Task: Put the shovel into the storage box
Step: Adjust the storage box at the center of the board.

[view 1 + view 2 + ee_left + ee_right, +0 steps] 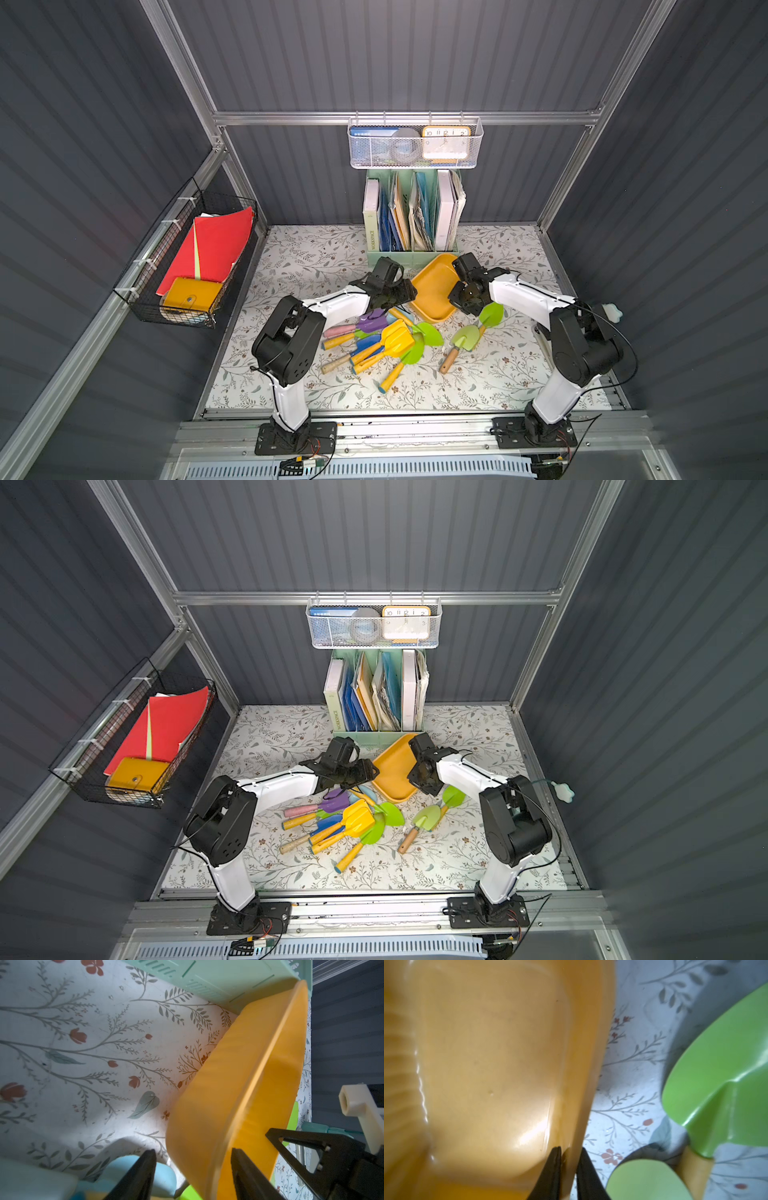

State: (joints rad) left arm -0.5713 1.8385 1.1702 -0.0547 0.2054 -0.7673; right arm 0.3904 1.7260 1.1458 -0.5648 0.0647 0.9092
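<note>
Judging by both top views, the main risk is a slip. The storage box (432, 286) sits tilted, one long side raised, empty, just in front of the file rack (411, 249). If the one firm grip gives way, the box could drop onto the shovels (386, 340) heaped on the table (307, 266) beside it and scatter them. Both arms reach forward with elbows bent, wrists closing on the box from either side.

Left wrist view: the left gripper (193, 1151) has its jaws apart, straddling the box's rim. Contact unclear.

Right wrist view: the right gripper (569, 1151) is pinched tight on the box's thin wall. A green shovel (716, 1084) lies on the table beside it. No shovel is in the box yet.
</note>
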